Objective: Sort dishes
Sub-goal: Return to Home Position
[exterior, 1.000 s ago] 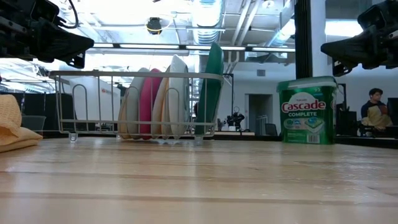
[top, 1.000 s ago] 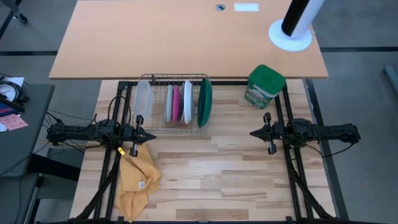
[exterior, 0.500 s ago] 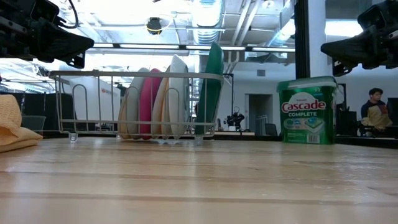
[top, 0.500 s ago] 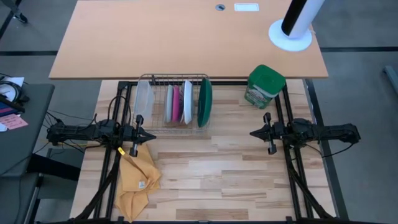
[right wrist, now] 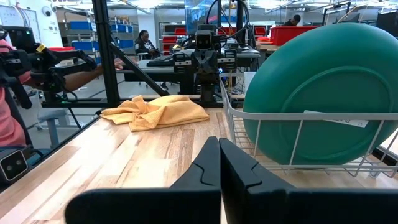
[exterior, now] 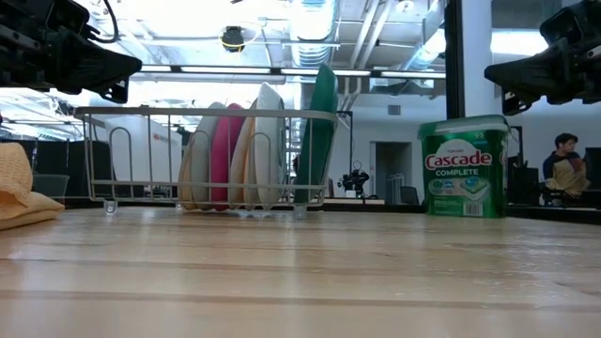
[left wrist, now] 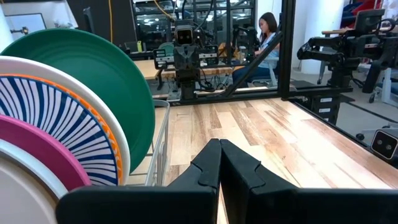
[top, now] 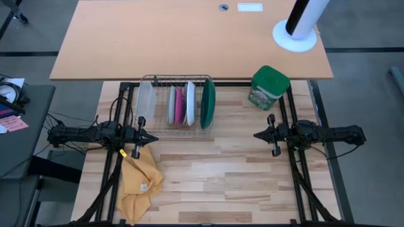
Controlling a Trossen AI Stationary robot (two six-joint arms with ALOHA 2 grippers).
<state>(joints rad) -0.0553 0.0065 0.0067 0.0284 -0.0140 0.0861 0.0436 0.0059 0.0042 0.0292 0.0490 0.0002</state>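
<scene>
Near the left gripper point(top: 153, 137), plates point(top: 190, 103) stand in a rack point(top: 180, 77).

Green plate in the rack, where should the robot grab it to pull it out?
Probably its top rim, from straight above. The green plate stands on edge in the dish rack, its rim poking above the wires, which block the sides.

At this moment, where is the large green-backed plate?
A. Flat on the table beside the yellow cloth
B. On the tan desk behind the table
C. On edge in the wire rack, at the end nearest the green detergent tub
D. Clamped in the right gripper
C: the green-backed plate stands on edge in the wire rack, at its end toward the detergent tub.
</scene>
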